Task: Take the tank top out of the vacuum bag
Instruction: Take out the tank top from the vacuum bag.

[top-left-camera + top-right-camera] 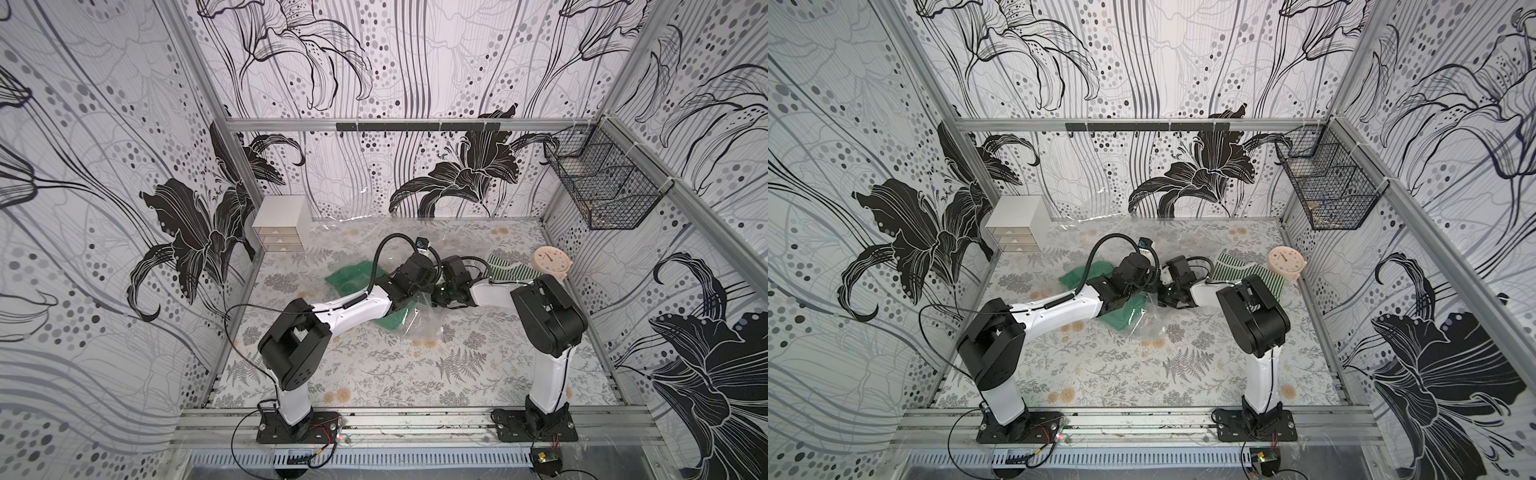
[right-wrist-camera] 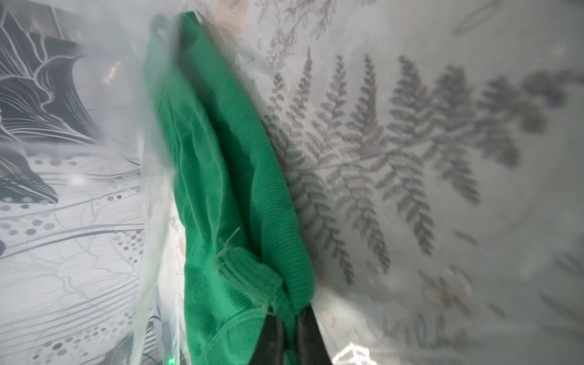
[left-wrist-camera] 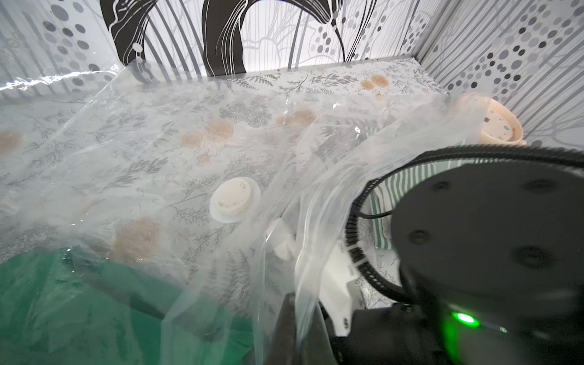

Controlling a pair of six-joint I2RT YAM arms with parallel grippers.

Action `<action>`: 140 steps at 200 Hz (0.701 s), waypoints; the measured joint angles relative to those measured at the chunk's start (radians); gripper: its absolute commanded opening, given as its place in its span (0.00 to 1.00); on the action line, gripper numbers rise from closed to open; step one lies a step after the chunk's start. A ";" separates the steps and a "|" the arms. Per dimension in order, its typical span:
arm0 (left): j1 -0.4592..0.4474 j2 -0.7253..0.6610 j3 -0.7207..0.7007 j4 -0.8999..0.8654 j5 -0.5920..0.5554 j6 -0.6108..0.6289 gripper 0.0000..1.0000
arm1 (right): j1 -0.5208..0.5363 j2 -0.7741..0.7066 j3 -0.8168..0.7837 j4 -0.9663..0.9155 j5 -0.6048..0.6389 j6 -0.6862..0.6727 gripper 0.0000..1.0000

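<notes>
**A:** What has the right pincer point(image 2: 288, 312) got?

**B:** Its jaws are together on a fold of the plain ribbed green tank top. Hazy film lies right against the cloth. I cannot tell if any of it is caught in the bite too.

**A:** And the left pincer point(image 3: 300, 311)?

**B:** Also closed, nipping a sheet of the large clear crinkly plastic vacuum bag point(image 3: 158, 142). The film fans out from the jaws, and the round white valve disc point(image 3: 232, 199) sits on it not far off.

**A:** Where do the two meet?

**B:** In both top views the wrists come together over the middle of the fern-printed tabletop point(image 1: 374, 374). The crumpled bag point(image 1: 417, 328) spreads under and around them. The green tank top shows through the plastic on either side of the left forearm.

**A:** And the small cloth with thin dark-green and white stripes?

**B:** The striped cloth point(image 1: 509, 268) lies on the tabletop beyond the right forearm, off to the right of the bag's bulk. It is just beside a pale pink round clock point(image 1: 550, 262). Neither pincer touches it. From the left wrist, part of it is seen through film, so I cannot say if the bag's edge overlaps it.
</notes>
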 measured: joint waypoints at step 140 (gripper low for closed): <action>0.000 0.009 -0.131 0.068 -0.007 0.001 0.00 | -0.255 -0.285 -0.114 -0.098 0.079 0.022 0.00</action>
